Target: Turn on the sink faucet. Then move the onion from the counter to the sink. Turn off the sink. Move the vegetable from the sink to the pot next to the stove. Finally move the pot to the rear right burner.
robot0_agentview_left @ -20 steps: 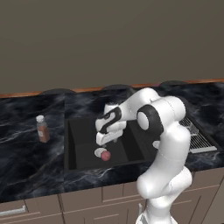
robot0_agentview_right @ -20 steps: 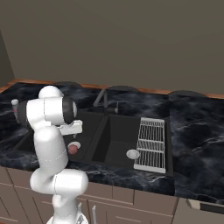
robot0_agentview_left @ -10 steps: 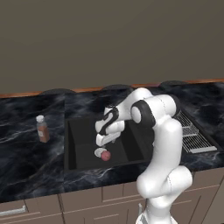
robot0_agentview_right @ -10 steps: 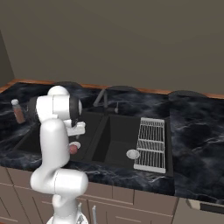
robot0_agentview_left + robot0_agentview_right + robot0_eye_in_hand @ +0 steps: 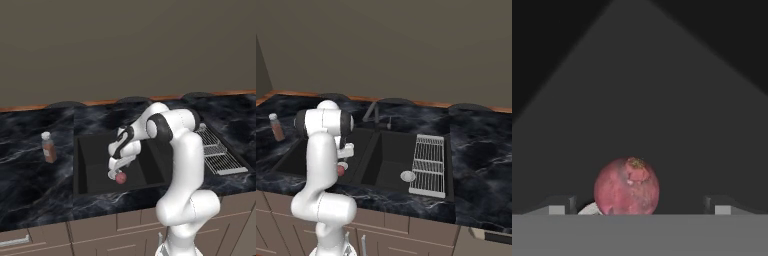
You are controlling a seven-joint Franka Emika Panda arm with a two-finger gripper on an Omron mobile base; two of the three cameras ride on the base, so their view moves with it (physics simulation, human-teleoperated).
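Gripper (image 5: 640, 206) low in the sink (image 5: 92, 165), jaws spread wide and gripping nothing, with the onion (image 5: 626, 186) sitting on the basin floor between them (a silver drain edge peeks beside it).

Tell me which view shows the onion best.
The hand view: the onion sits close and centred between the open tool's tips, its top scar visible. The left base view shows it small in the sink under the tool; in the right base view the arm half hides it.
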